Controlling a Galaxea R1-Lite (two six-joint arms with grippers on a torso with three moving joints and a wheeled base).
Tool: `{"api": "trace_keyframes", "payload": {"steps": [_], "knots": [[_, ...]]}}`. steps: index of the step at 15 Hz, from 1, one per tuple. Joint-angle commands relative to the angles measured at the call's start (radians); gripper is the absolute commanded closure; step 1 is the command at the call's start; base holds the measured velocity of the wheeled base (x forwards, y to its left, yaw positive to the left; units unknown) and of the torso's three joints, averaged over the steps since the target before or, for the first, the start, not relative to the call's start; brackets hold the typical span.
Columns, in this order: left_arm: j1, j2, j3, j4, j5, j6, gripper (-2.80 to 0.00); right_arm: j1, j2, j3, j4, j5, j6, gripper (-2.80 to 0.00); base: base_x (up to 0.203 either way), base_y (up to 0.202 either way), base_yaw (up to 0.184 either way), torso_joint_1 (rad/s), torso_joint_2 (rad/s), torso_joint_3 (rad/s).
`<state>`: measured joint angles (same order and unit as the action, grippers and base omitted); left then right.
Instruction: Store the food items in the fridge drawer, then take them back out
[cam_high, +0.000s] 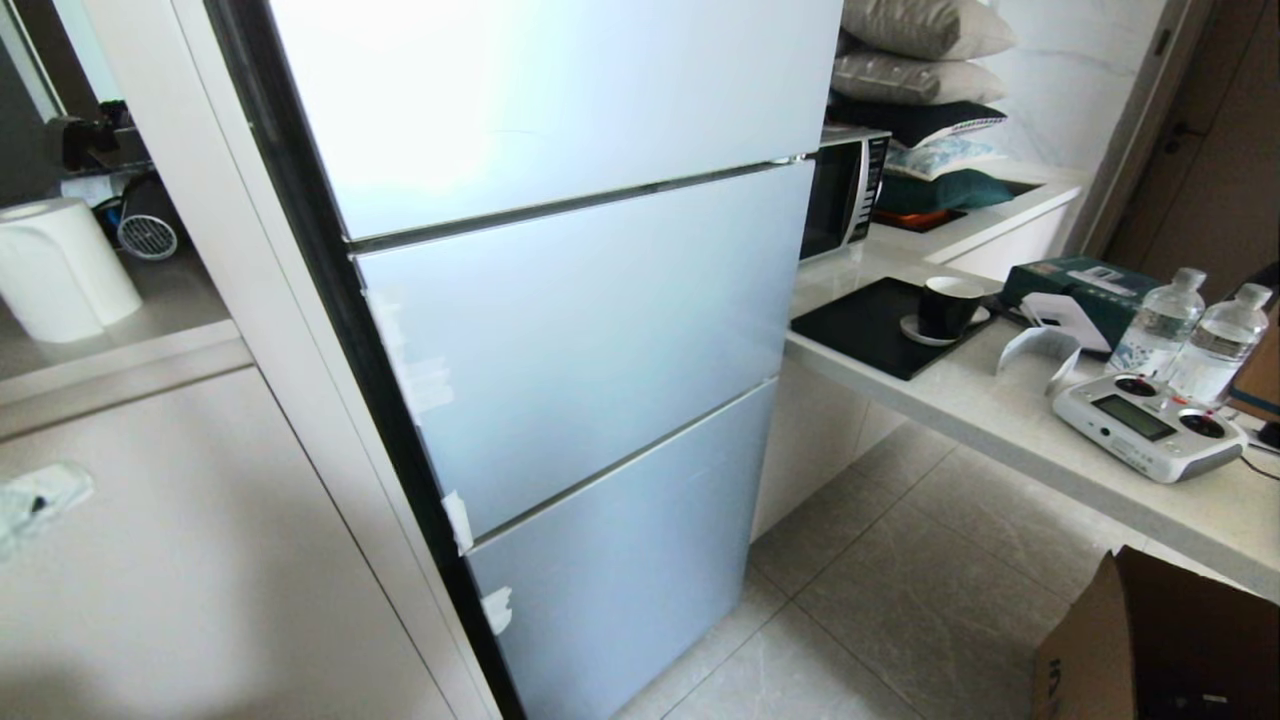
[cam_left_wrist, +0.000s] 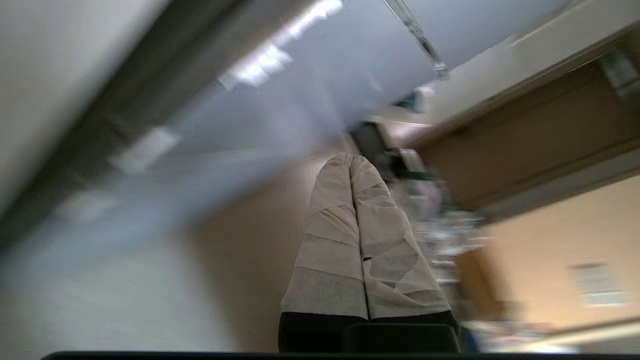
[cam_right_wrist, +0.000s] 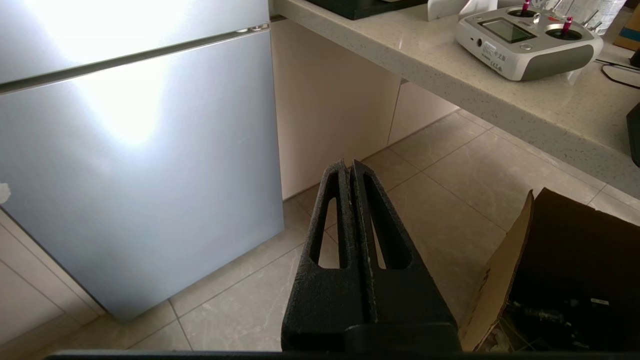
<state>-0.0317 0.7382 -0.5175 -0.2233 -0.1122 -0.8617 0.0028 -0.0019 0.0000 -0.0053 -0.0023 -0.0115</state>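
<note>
Bare tiled floor (cam_right_wrist: 450, 190) open beneath right end effector (cam_right_wrist: 350, 167), closed fridge panels (cam_right_wrist: 140, 165) beside it, cardboard box (cam_right_wrist: 560, 270) close alongside, desk (cam_right_wrist: 500, 85) edge overhanging beyond

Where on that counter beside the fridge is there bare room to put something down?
Bare stone lies along the counter's front edge, between the black mat and the white remote controller. Farther back it is crowded: cup, green box, two water bottles.

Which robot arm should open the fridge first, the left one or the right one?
Probably the left. The left gripper, shut, points about level past the closed fridge doors. The right gripper, also shut, hangs low over the floor tiles beside the cardboard box.
</note>
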Motion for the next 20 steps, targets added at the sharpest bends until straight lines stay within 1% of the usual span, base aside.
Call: {"api": "trace_keyframes", "payload": {"steps": [1, 2, 3, 4, 6, 7, 8, 9, 10, 11, 13, 14, 15, 16, 20], "knots": [[0.0, 0.113, 0.005, -0.055, -0.053, -0.238, 0.0, 0.0, 0.0, 0.0, -0.001, 0.001, -0.001, 0.0, 0.0, 0.0, 0.0, 0.0, 0.0, 0.0], [0.0, 0.163, 0.002, -0.101, -0.07, -0.281, 0.0, 0.0, 0.0, 0.0, -0.001, -0.001, -0.001, 0.0, 0.0, 0.0, 0.0, 0.0, 0.0, 0.0], [0.0, 0.217, -0.001, -0.151, -0.079, -0.302, 0.0, 0.0, 0.0, 0.0, -0.001, 0.001, -0.001, 0.0, 0.0, 0.0, 0.0, 0.0, 0.0, 0.0], [-0.001, 0.271, -0.005, -0.193, -0.083, -0.307, 0.0, 0.0, 0.001, 0.0, 0.0, 0.001, -0.001, 0.0, 0.0, 0.0, 0.0, 0.0, 0.0, 0.0], [-0.001, 0.404, -0.018, -0.289, -0.081, -0.298, 0.0, 0.0, 0.002, 0.0, 0.0, 0.0, -0.001, 0.0, 0.0, 0.0, 0.0, 0.0, 0.0, 0.0], [-0.001, 0.471, -0.026, -0.346, -0.065, -0.293, 0.0, 0.0, 0.0, 0.0, -0.001, 0.001, -0.001, 0.0, 0.0, 0.0, 0.0, 0.0, 0.0, 0.0], [-0.001, 0.549, -0.039, -0.413, -0.031, -0.29, 0.0, 0.0, 0.002, 0.0, -0.001, 0.0, -0.001, 0.0, 0.0, 0.0, 0.0, 0.0, 0.0, 0.0], [-0.006, 0.624, -0.058, -0.487, 0.026, -0.284, 0.0, 0.0, 0.0, 0.0, -0.001, 0.001, -0.001, 0.0, 0.0, 0.0, 0.0, 0.0, 0.0, 0.0], [-0.017, 0.682, -0.076, -0.564, 0.1, -0.268, 0.0, 0.0, 0.0, 0.0, 0.001, -0.001, -0.001, 0.0, 0.0, 0.0, 0.0, 0.0, 0.0, 0.0], [-0.028, 0.73, -0.088, -0.629, 0.163, -0.238, 0.0, 0.0, 0.0, 0.0, -0.001, -0.001, -0.001, 0.0, 0.0, 0.0, 0.0, 0.0, 0.0, 0.0], [-0.035, 0.811, -0.108, -0.736, 0.22, -0.192, 0.0, 0.0, 0.0, 0.0, 0.0, 0.001, -0.001, 0.0, 0.0, 0.0, 0.0, 0.0, 0.0, 0.0], [-0.036, 0.84, -0.118, -0.796, 0.259, -0.172, 0.0, 0.0, 0.0, 0.0, -0.001, 0.001, -0.001, 0.0, 0.0, 0.0, 0.0, 0.0, 0.0, 0.0], [-0.04, 0.857, -0.13, -0.82, 0.276, -0.14, 0.0, 0.0, 0.002, 0.0, -0.001, 0.0, -0.001, 0.0, 0.0, 0.0, 0.0, 0.0, 0.0, 0.0], [-0.059, 0.865, -0.146, -0.824, 0.281, -0.133, 0.0, 0.0, 0.0, 0.0, 0.001, -0.001, -0.001, 0.0, 0.0, 0.0, 0.0, 0.0, 0.0, 0.0], [-0.074, 0.908, -0.173, -0.829, 0.286, -0.134, 0.0, 0.0, 0.001, 0.0, 0.001, 0.001, -0.001, 0.0, 0.0, 0.0, 0.0, 0.0, 0.0, 0.0]]}}
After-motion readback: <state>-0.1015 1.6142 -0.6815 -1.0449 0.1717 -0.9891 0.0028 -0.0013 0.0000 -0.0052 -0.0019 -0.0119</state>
